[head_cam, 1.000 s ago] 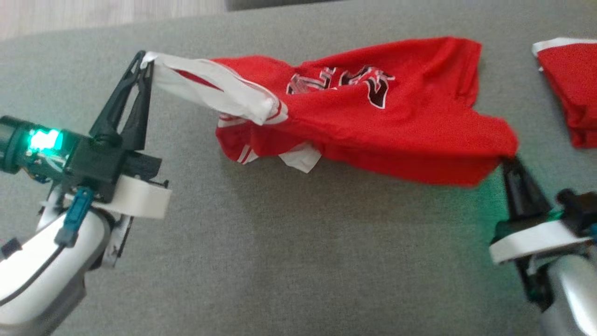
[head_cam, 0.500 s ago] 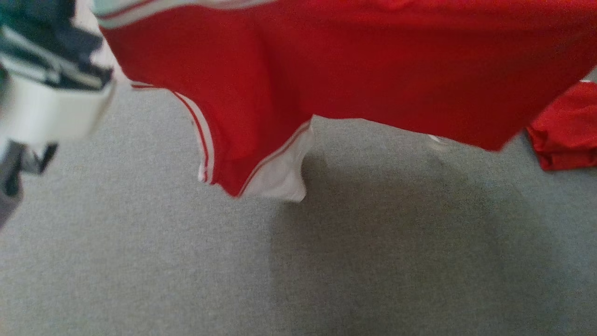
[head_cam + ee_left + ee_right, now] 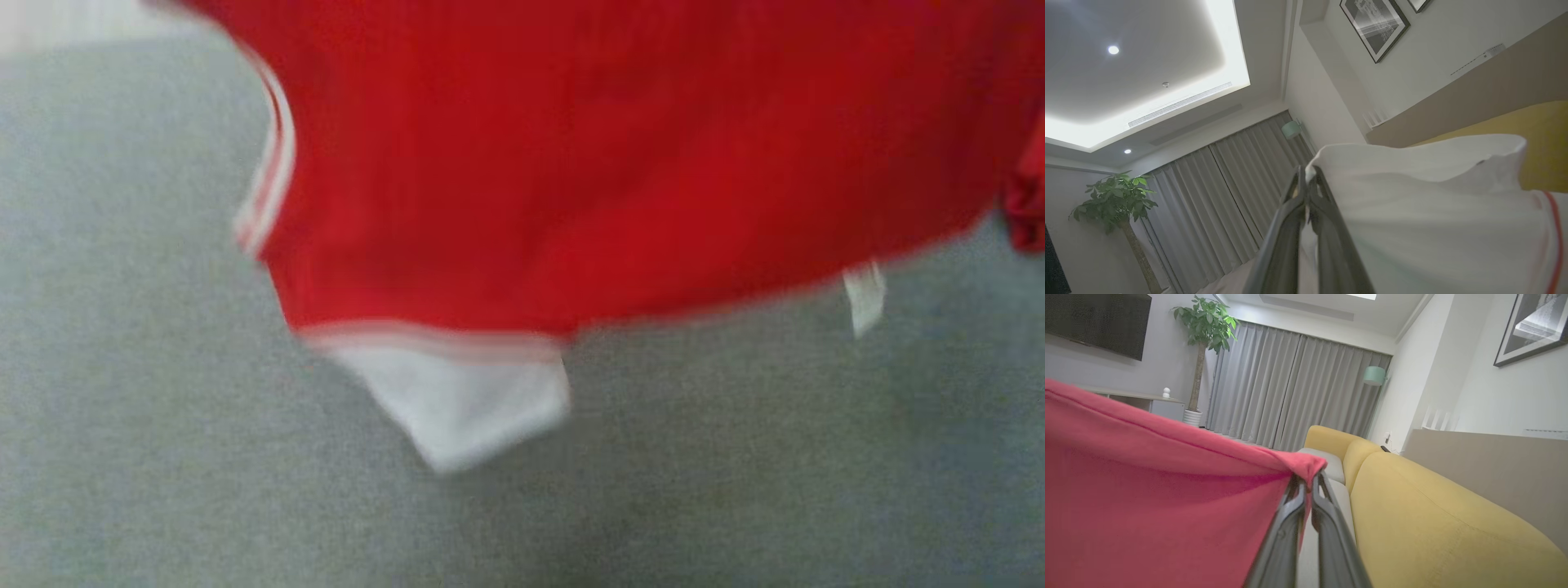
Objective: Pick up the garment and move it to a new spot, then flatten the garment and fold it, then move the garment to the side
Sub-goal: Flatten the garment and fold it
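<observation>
The red garment (image 3: 604, 155) with white trim hangs lifted close before the head camera, blurred, its white sleeve end (image 3: 461, 404) dangling over the grey surface (image 3: 163, 457). In the left wrist view my left gripper (image 3: 1306, 181) is shut on the white sleeve cloth (image 3: 1433, 212), fingers pointing about level. In the right wrist view my right gripper (image 3: 1308, 479) is shut on a corner of the red cloth (image 3: 1147, 490), which stretches away to the left.
A second red garment (image 3: 1029, 204) lies at the right edge on the grey surface. The wrist views show a yellow sofa (image 3: 1437, 522), grey curtains (image 3: 1294, 388), a potted plant (image 3: 1206, 322) and a wall picture (image 3: 1374, 24).
Both grippers have lifted the garment off the grey surface. It now hangs higher and closer to the head camera, and the arms have left that view.
</observation>
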Motion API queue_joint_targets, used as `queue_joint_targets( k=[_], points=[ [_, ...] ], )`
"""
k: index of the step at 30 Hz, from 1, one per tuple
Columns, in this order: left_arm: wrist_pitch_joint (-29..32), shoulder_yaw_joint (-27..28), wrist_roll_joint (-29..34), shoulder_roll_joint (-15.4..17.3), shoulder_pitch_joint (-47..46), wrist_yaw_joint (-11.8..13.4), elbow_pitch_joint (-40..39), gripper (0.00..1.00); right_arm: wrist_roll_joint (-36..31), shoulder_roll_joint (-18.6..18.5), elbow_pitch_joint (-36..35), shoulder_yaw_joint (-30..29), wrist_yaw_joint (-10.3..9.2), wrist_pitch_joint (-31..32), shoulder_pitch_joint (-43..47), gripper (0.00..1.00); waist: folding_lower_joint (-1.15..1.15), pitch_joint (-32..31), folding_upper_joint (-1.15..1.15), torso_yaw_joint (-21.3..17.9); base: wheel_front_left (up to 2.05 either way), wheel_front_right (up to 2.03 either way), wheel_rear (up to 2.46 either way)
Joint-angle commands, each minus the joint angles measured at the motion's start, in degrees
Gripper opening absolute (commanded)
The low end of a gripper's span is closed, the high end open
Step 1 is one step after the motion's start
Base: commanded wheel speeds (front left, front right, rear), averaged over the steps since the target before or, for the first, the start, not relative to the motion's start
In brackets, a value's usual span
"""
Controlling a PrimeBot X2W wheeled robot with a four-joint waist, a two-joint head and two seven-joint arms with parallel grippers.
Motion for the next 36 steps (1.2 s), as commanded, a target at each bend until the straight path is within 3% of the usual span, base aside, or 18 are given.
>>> queue_joint_targets(
  k=[1, 9, 15, 23, 24, 26, 31, 36],
  points=[
    [-0.7, 2.8, 1.2, 1.2, -5.1, -0.2, 0.2, 0.00, -0.2, -0.9, -0.1, 0.5, 0.39, -1.0, -2.8, 0.00, -0.02, 5.6, 0.00, -0.3, 0.00, 0.00, 0.00],
    [-10.5, 3.3, 6.2, -4.8, -20.1, -1.6, 11.3, 0.00, -6.2, -0.4, 12.6, 3.3, 0.39, -12.1, -20.3, 0.00, -0.02, 12.0, 0.00, 0.0, 0.00, 0.00, 0.00],
    [-14.3, 1.9, 6.6, -3.0, -14.6, -3.1, 9.4, 0.00, -7.0, -1.7, 18.8, 7.1, 0.39, -15.2, -20.1, 0.00, -0.02, 13.1, 0.00, 1.3, 0.00, 0.00, 0.00],
    [-15.7, 1.7, 5.6, 3.7, 13.3, 4.4, -7.9, 0.00, -5.2, -1.7, 22.3, 6.8, 0.39, -16.8, -4.9, 0.00, -0.02, 11.1, 0.00, 3.0, 0.00, 0.00, 0.00],
    [-15.7, 1.7, 5.6, 3.7, 13.3, 4.4, -7.9, 0.00, -5.2, -1.7, 22.3, 6.8, 0.39, -16.8, -4.9, 0.00, -0.02, 11.1, 0.00, 3.0, 0.00, 0.00, 0.00],
    [-15.7, 1.3, 6.3, 5.1, 21.5, 7.1, -12.4, 0.00, -4.6, -1.3, 22.2, 5.6, 0.39, -16.9, 0.4, 0.00, -0.02, 10.2, 0.00, 3.1, 0.00, 0.00, 0.00],
    [-15.8, -0.6, 6.6, 7.0, 41.6, 13.3, -21.4, 0.00, -4.0, 0.7, 17.4, 0.7, 0.39, -16.9, 14.3, 0.00, -0.02, 7.6, 0.00, 2.3, 0.00, 0.00, 0.00],
    [-15.8, -1.2, 5.1, 6.7, 57.2, 18.2, -25.7, 0.00, -5.8, 3.7, 10.6, -4.9, 0.39, -17.0, 28.7, 0.00, -0.02, 4.4, 0.00, 1.1, 0.00, 0.00, 0.00]
  ],
)
